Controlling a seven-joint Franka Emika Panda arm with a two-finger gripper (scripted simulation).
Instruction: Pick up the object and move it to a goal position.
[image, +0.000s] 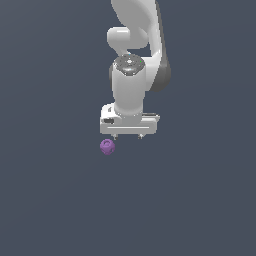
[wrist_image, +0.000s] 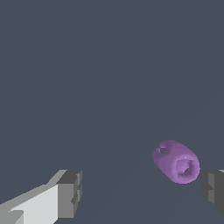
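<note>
The purple object (image: 107, 146) is lying on the plain dark surface, just below and toward the exterior view's left of the claw (image: 128, 136). In the wrist view it (wrist_image: 176, 161) is reading as a short, lumpy barrel with a hollow end and a small notch, sitting close beside one dark fingertip (wrist_image: 213, 188) and not centred between the two. It is looking light and rigid, judging from its small size next to the claw, and its rounded flanks are likely making it prone to rolling or squirting out of a pinch. Taking it across the curved sides, with the pads square to the barrel, is seeming the safest hold. The claw is hanging wide open, gripping nothing, and not touching the object.
</note>
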